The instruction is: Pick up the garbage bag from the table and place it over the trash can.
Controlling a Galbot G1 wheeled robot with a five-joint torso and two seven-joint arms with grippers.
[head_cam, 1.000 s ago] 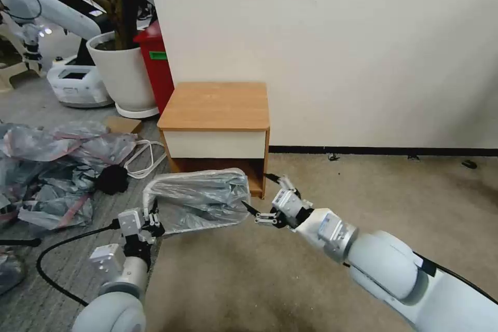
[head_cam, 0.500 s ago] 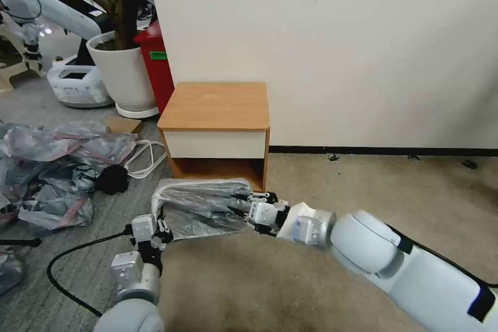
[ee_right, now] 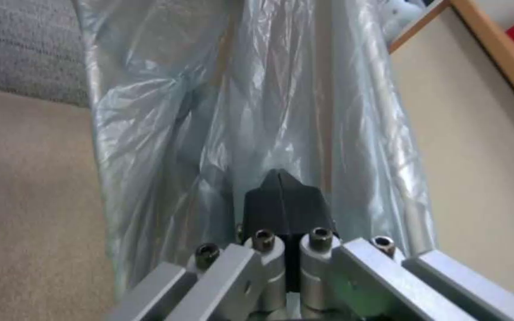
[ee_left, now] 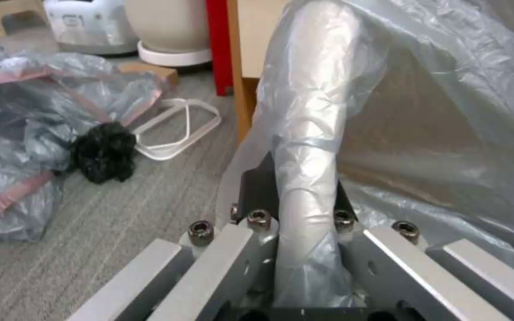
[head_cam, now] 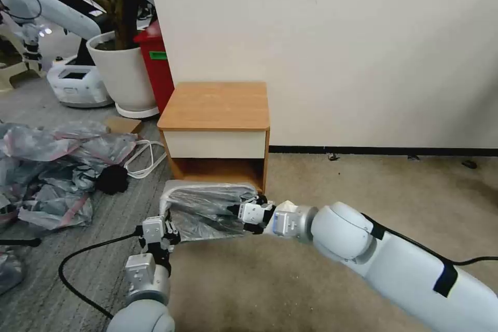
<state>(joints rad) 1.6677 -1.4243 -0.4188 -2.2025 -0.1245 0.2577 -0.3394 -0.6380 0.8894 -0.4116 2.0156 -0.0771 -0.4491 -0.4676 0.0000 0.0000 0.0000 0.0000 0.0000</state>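
The garbage bag (head_cam: pixel 207 210), thin grey film, is stretched over the trash can, whose pale rolled rim (head_cam: pixel 168 194) shows through it. Both are held up off the floor just in front of the table (head_cam: pixel 215 104). My left gripper (head_cam: pixel 168 228) is shut on the bag-covered rim at the can's left end. In the left wrist view its fingers (ee_left: pixel 257 196) clamp that wrapped rim (ee_left: pixel 310 111). My right gripper (head_cam: pixel 236 212) is at the bag's right end. The right wrist view shows its black tips (ee_right: pixel 281 187) pressed together amid the film (ee_right: pixel 239 89).
A heap of grey-pink bags (head_cam: pixel 52 166) lies on the floor to the left, with a black lump (head_cam: pixel 110 180) and a white loop (head_cam: pixel 142 158). A white plant pot (head_cam: pixel 122 75) and a red bin (head_cam: pixel 158 62) stand behind. A black cable (head_cam: pixel 78 259) runs by my left arm.
My right gripper went from open beside the bag to shut at its right end. The left gripper shifted right, and the bag's top edge sits lower.
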